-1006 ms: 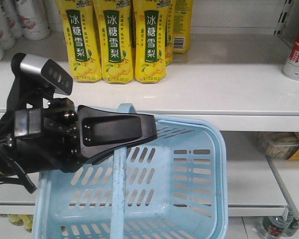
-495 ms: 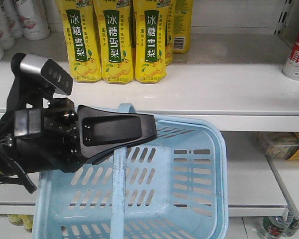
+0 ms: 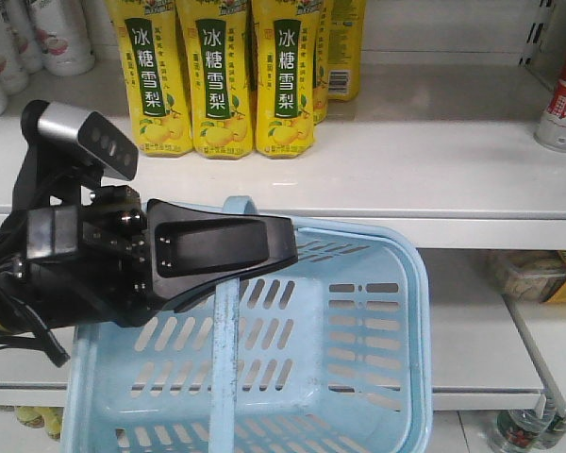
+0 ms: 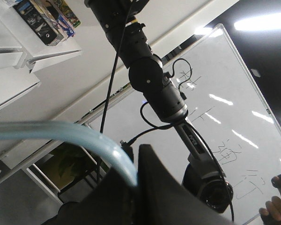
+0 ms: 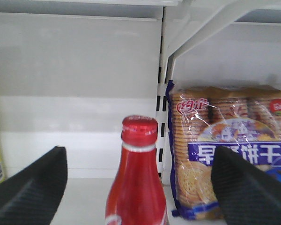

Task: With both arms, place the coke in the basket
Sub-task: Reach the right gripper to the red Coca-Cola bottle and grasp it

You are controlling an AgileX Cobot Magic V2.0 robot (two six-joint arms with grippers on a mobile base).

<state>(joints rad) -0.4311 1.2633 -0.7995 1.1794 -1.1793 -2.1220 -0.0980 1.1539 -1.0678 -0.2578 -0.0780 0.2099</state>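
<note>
Coke (image 5: 138, 187), glossy red contoured bottle, stands at the shelf's (image 3: 434, 160) right edge, framed by my right gripper (image 5: 139, 159), jaws wide apart; crinkly biscuit packet (image 5: 225, 154) beside. My left gripper (image 3: 264, 247) clamps the slotted basket (image 3: 410, 283) by its flat handle (image 3: 224, 359).

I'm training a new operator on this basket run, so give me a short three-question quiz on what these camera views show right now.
1. True or false: the right gripper is shut on the coke.
2. What does the left gripper hold? A) a cup B) the basket handle C) nothing
3. Fill in: the coke's cap is coloured ____.
Key: 1 false, its jaws stand open either side of the bottle; 2 B; 3 red.
</note>
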